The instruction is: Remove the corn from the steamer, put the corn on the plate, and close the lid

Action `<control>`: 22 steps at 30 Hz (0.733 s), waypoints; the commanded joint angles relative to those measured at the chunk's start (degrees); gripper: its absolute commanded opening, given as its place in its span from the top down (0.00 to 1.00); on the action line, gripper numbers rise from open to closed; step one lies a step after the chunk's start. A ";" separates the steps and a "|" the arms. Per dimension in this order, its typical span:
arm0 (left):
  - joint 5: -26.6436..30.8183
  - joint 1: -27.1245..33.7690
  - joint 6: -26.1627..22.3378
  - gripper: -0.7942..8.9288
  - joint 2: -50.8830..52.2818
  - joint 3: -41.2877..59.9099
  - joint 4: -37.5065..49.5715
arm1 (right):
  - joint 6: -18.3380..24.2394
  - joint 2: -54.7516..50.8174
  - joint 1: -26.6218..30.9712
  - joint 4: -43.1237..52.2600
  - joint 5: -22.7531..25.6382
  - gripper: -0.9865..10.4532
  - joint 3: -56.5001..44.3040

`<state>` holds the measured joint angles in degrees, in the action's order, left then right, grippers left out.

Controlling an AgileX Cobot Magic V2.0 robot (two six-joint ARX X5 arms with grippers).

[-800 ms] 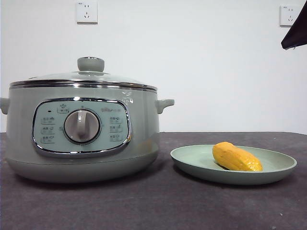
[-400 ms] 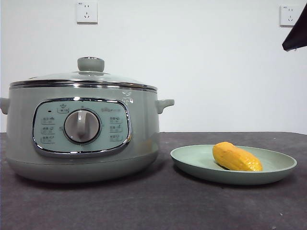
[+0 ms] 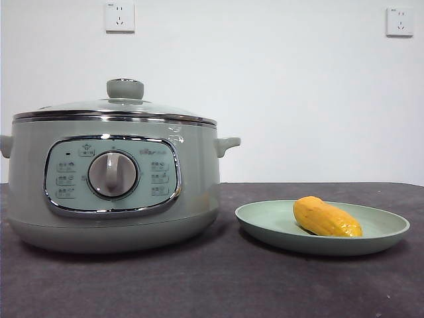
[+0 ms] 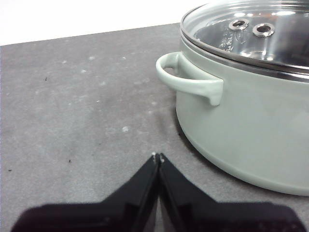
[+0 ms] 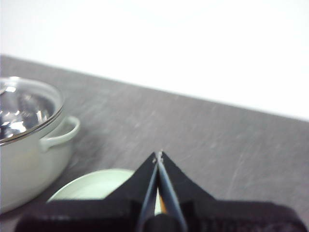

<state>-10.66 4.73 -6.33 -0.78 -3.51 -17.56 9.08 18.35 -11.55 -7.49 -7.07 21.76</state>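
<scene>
The sage-green steamer (image 3: pixel 112 182) stands at the left of the table with its glass lid (image 3: pixel 116 106) seated on it, knob up. To its right the pale green plate (image 3: pixel 384 232) holds the yellow-orange corn (image 3: pixel 326 217), lying on its side. Neither arm shows in the front view. In the left wrist view my left gripper (image 4: pixel 157 156) is shut and empty, low over the table beside the steamer (image 4: pixel 251 121) and its side handle. My right gripper (image 5: pixel 158 154) is shut and empty, raised above the plate (image 5: pixel 96 186); the steamer (image 5: pixel 29 145) sits off to one side.
The table (image 3: pixel 218 285) is dark grey and ends at a white wall carrying two sockets (image 3: pixel 120 16). Bare tabletop lies in front of the steamer and plate.
The black tip of an arm at the top right corner of the front view has withdrawn out of the picture. Steamer, lid, plate and corn have not moved.
</scene>
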 commanded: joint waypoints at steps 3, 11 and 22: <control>0.02 0.22 0.52 0.92 0.17 0.85 -0.07 | -2.29 -6.78 6.62 5.40 -0.44 0.91 -10.34; 0.02 0.22 0.55 0.92 0.17 0.85 -0.07 | -4.79 -15.30 9.73 4.00 0.31 0.91 -20.00; 0.02 0.22 0.55 0.92 0.17 0.85 -0.07 | -11.13 -18.23 9.62 -2.89 5.57 0.91 -21.40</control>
<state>-10.66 4.73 -6.33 -0.78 -3.51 -17.56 -0.32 0.23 -1.87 -10.22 -1.48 1.06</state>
